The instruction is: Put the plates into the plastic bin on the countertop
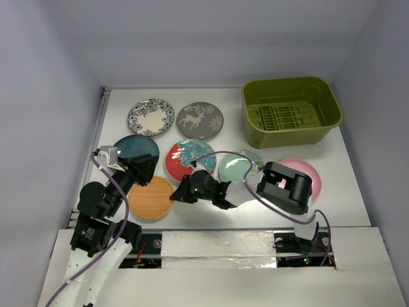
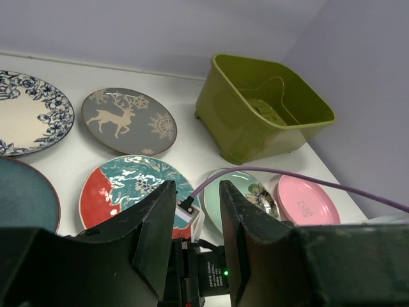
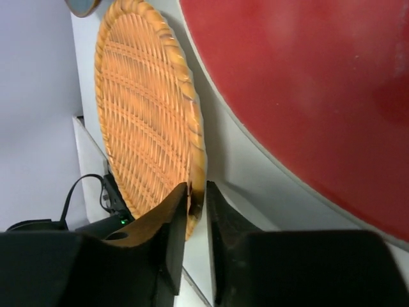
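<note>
Orange woven plate (image 3: 147,109) sits pinched in right gripper (image 3: 197,193).

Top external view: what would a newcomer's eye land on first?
The right gripper reaches across to pinch the rim of the orange woven plate at the near left. The olive plastic bin stands at the far right with no plate inside.

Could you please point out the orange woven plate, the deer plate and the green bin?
Orange woven round plate (image 1: 152,199): top view, centre of weave.
Grey round plate with white deer (image 1: 200,120): top view, its centre.
Olive-green rectangular plastic bin (image 1: 287,135): top view, near outer wall.
</note>
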